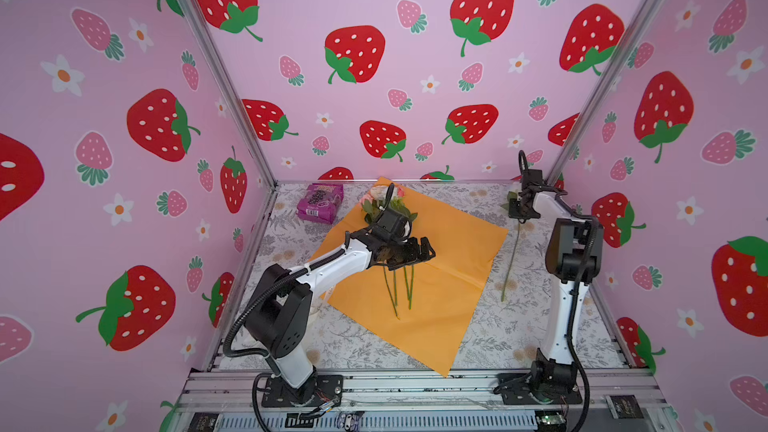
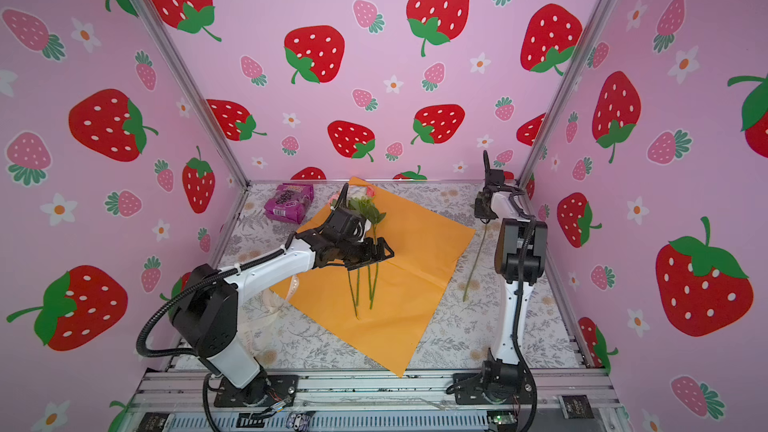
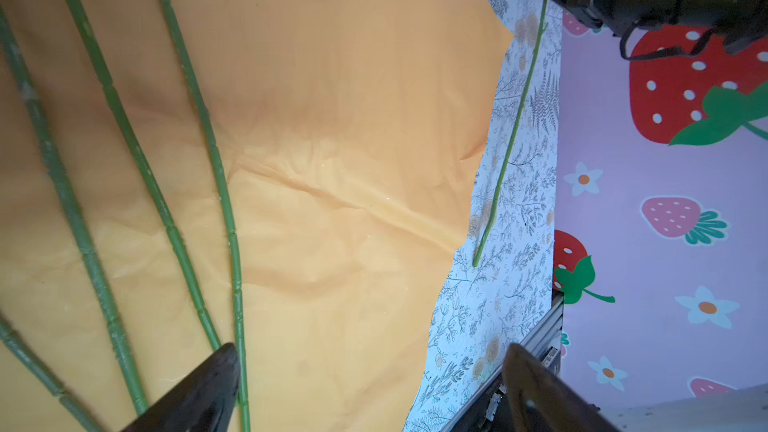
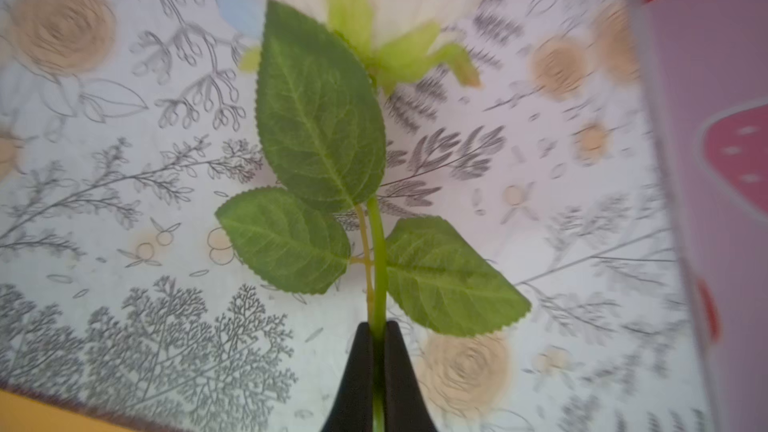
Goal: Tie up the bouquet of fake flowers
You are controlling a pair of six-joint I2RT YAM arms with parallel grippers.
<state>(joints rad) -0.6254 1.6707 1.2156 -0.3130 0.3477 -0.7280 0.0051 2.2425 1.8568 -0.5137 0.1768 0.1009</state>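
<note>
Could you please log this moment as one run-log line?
left gripper: open, over stems on paper | right gripper: shut on white rose, off paper | status: stems untied

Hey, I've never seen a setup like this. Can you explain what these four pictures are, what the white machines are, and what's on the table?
These are two white robot arms bolted to a table inside a booth with strawberry wallpaper. Two pictures look down from one overhead camera pair, so they nearly match. The other two come from a small camera on each arm's wrist, looking past its pincer.

On the table lies a sheet of orange wrapping paper with a few fake roses on it. A purple snack packet sits at the back.

The left pincer is open above the stems on the paper. The right pincer is shut on the stem of a single white rose, off to the side of the paper.
</note>
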